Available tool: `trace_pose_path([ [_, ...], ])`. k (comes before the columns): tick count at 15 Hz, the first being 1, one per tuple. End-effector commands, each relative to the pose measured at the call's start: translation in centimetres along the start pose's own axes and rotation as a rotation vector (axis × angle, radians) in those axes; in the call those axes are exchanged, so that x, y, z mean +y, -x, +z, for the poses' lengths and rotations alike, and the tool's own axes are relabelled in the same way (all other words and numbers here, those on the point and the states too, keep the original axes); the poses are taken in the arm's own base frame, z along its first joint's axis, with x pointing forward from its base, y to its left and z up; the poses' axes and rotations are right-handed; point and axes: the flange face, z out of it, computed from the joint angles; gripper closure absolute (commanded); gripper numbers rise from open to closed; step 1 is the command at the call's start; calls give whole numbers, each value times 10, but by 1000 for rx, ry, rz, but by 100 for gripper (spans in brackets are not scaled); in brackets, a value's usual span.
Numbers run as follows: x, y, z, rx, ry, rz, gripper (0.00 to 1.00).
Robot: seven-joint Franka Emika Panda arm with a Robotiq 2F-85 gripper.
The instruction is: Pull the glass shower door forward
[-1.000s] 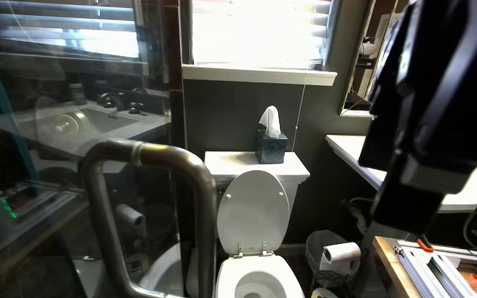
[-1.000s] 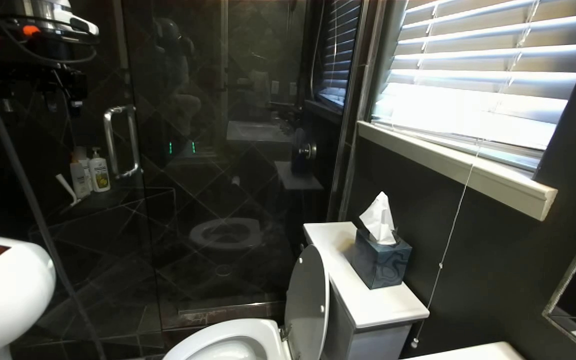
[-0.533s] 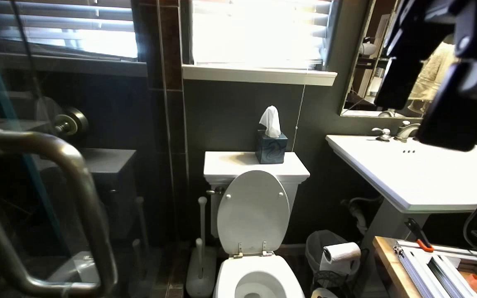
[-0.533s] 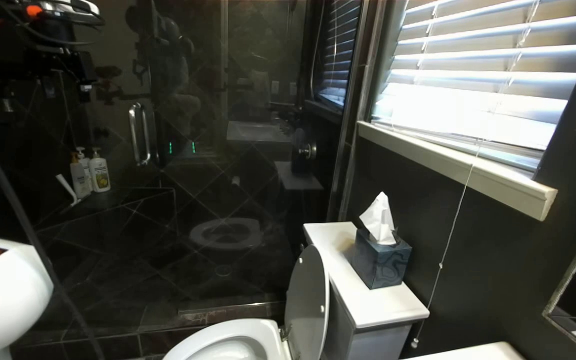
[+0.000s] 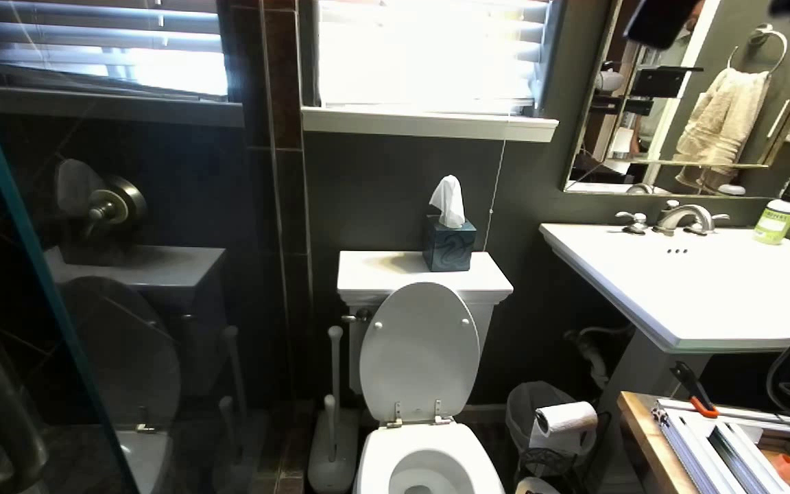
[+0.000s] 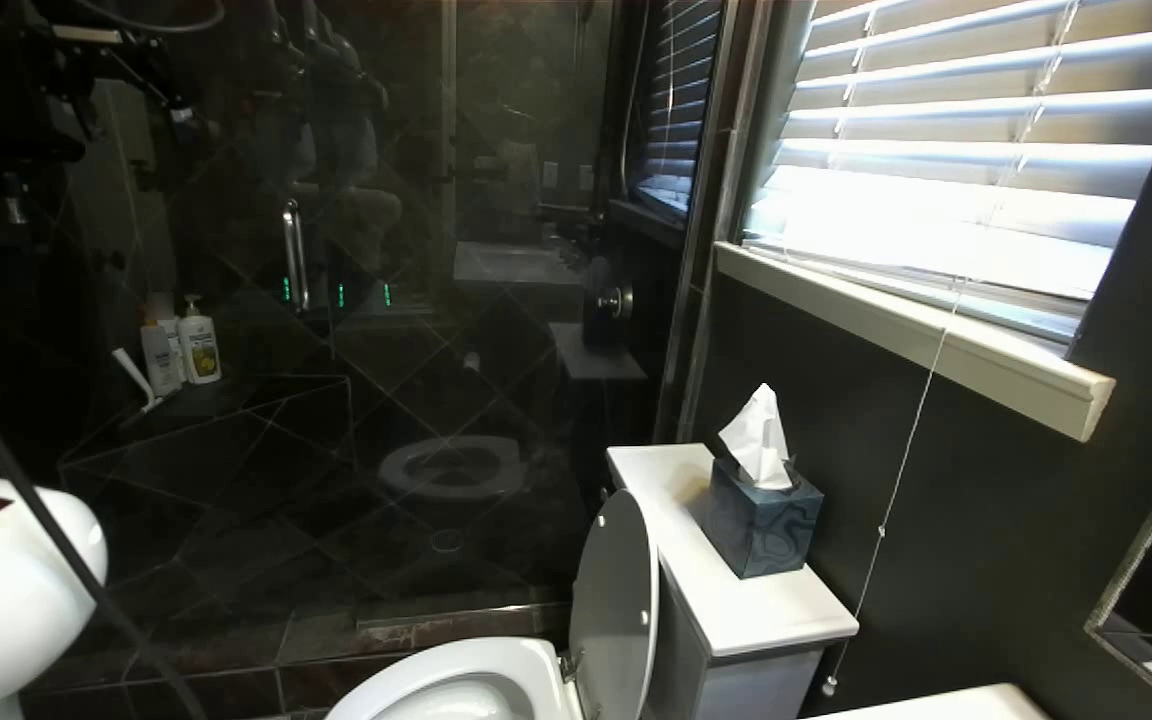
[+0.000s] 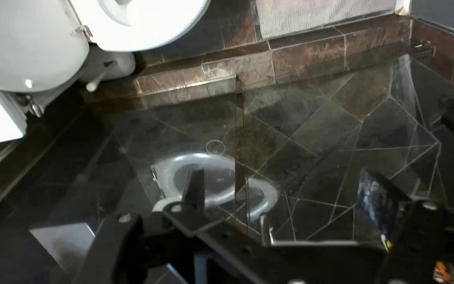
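Note:
The glass shower door (image 7: pixel 309 157) is a clear pane over dark tile, nearly in line with the fixed pane beside it. Its curved metal tube handle (image 7: pixel 265 228) shows between my fingers in the wrist view, not held. The handle is nearly edge-on in an exterior view (image 6: pixel 296 260) and partly cut off at lower left in an exterior view (image 5: pixel 1 398). My gripper (image 7: pixel 288 195) is open, with fingers wide apart and nothing between the pads. In an exterior view the gripper (image 6: pixel 126 100) hangs above and left of the handle, apart from it. Fingertips (image 5: pixel 731 14) show at top right.
A toilet (image 5: pixel 426 353) with raised lid stands beside the glass. A tissue box (image 6: pixel 764 520) is on its tank. A white sink (image 5: pixel 717 295) and a wooden stand (image 5: pixel 649 439) are at right. A tiled curb (image 7: pixel 242 67) runs under the glass. Bottles (image 6: pixel 198 345) stand inside.
The door has swung toward line with the fixed pane; its handle slid left in an exterior view and turned edge-on in an exterior view. My gripper has moved up, away from the handle.

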Motion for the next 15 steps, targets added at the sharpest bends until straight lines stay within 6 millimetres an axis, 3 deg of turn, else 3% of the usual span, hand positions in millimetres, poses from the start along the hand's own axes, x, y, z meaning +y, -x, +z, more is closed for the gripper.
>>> trace_pose_path([
  [1, 0, 12, -24, 138, -32, -114, 0],
  [7, 0, 17, -45, 329, -74, -279, 0],
  [15, 1, 11, -41, 319, -62, -292, 0],
])
